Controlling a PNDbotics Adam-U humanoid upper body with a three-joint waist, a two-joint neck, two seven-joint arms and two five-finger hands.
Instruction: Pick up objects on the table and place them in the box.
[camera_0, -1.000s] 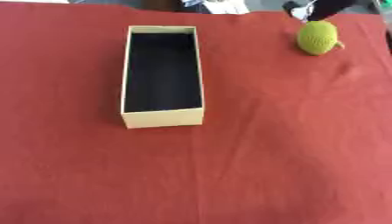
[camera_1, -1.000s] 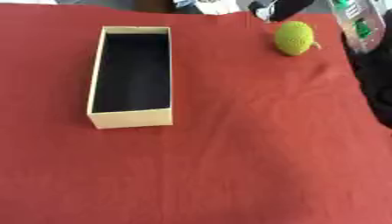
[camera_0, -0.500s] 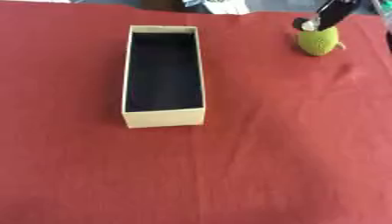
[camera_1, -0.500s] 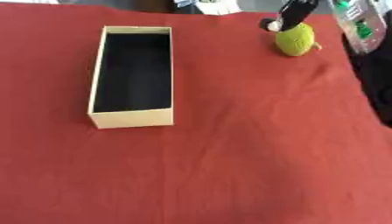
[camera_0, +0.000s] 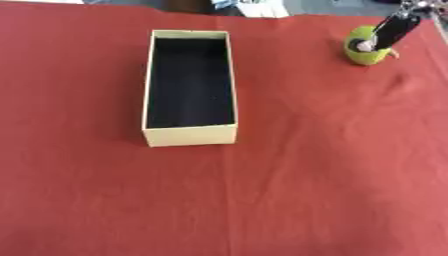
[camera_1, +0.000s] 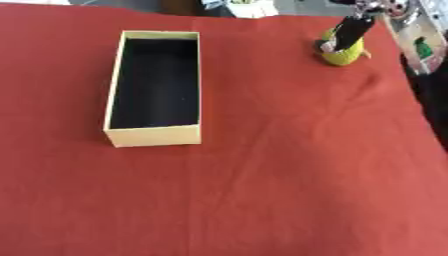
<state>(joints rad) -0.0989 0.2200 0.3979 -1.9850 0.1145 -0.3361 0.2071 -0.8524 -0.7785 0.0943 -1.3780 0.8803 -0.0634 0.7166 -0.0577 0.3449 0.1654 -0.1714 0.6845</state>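
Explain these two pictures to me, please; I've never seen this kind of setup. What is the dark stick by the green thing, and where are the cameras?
Both pictures come from one stereo camera in a humanoid robot's head, looking down at the table: a left eye view and a right eye view of the same moment, so they nearly match.

The table is covered with a red cloth. On it stands a long, open cardboard box with a dark inside and nothing in it. Toward the far right lies a small round yellow-green object; I cannot tell what it is.

The dark stick is part of the robot's right hand, reaching in from the upper right corner and overlapping the green object. Whether it grips it, or only touches it, cannot be seen. The left hand is out of view. A person steers the robot.
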